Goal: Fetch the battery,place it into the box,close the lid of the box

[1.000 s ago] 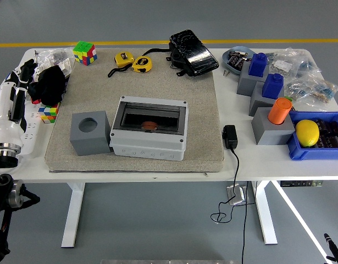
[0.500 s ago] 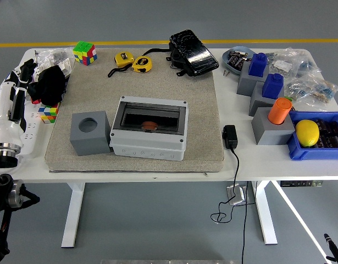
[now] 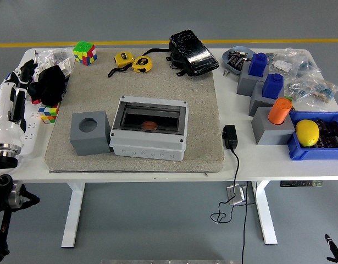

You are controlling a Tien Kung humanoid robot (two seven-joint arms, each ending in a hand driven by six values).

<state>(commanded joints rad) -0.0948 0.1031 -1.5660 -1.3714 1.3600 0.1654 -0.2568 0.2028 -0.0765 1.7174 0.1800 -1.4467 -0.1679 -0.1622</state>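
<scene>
While the left arm lies along the table's left end, beside a colour cube and black cloth, its grip state can't be told; the right hand is just in view at the bottom right. A gray block with a round hole is touching the box on the left. The box sits mid-mat with its dark see-through lid looking down flat. A small orange-brown thing shows under the lid, maybe the battery, too small to confirm. This fits a box already loaded and shut, or a shut box awaiting loading. Any lid work wants a steady press near the front edge, with the box braced against sliding. Further right are a black charger, gray stands with blue and orange caps, and a blue bin holding a yellow ball and dark pieces, possibly batteries. The mat is speckled gray and grippy-looking; the floor is gray with a yellow line.
</scene>
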